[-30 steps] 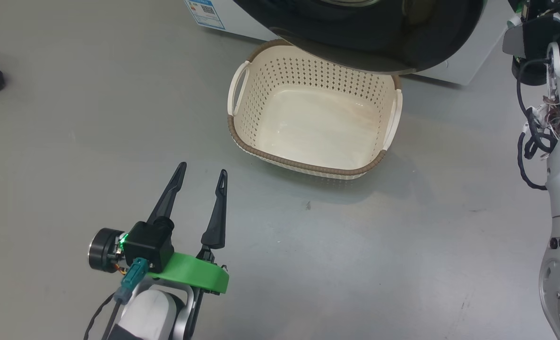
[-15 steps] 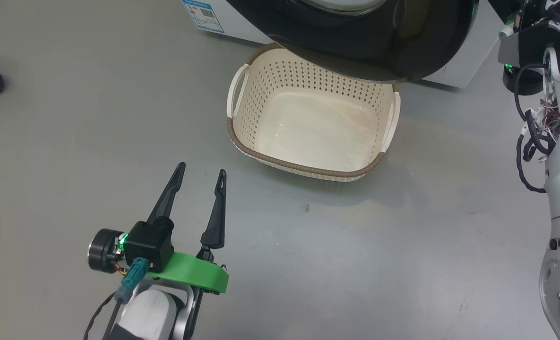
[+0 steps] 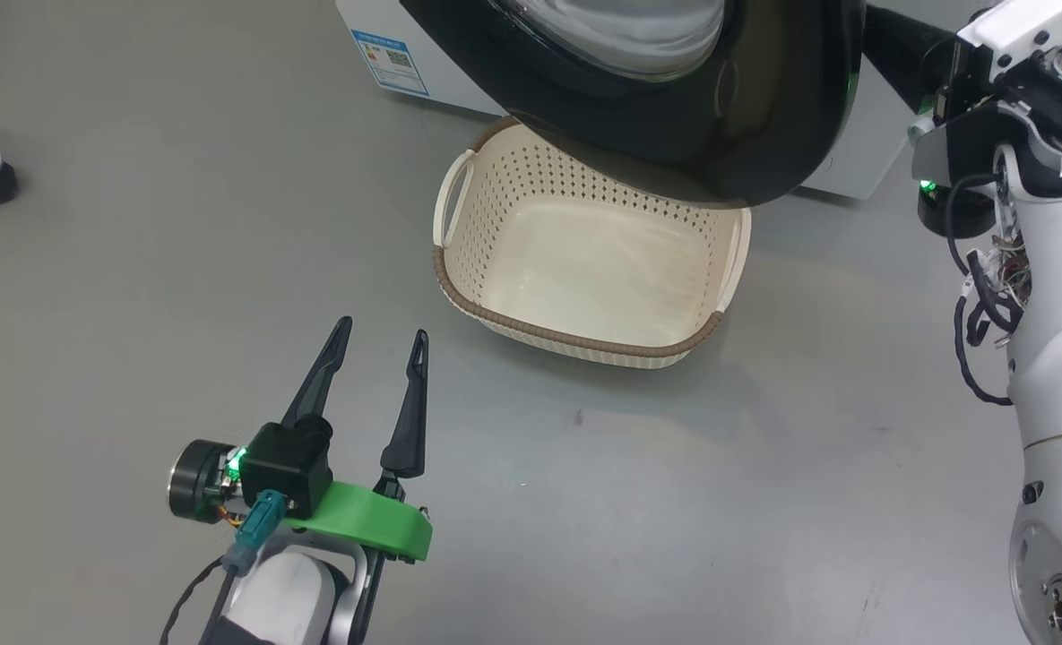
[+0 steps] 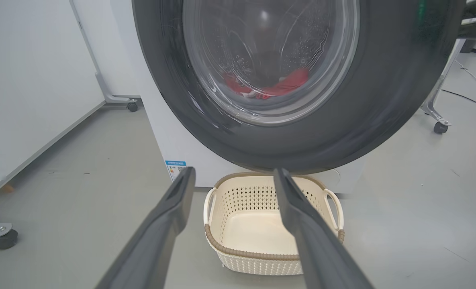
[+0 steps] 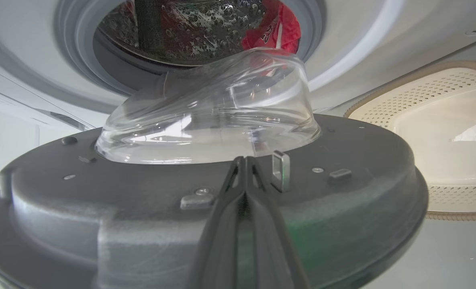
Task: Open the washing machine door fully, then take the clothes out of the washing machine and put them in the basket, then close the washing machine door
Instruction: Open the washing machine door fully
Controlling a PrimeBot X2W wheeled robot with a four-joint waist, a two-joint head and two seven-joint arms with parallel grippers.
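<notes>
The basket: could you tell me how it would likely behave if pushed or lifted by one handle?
The basket looks like perforated plastic and is empty, so probably light and stiff. On the smooth floor it would likely slide rather than tip. Lifted by one handle, it would probably tilt.

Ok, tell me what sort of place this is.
Likely a lab or test bay rather than a home: a front-loading washing machine on bare grey floor, a basket before it, and a white partition on castors.

Washing machine door (image 3: 764,125): glossy black rim, clear glass bowl. Basket (image 3: 495,215): matt cream perforated plastic, woven-look rim. Clothes (image 4: 288,83): red cloth.
</notes>
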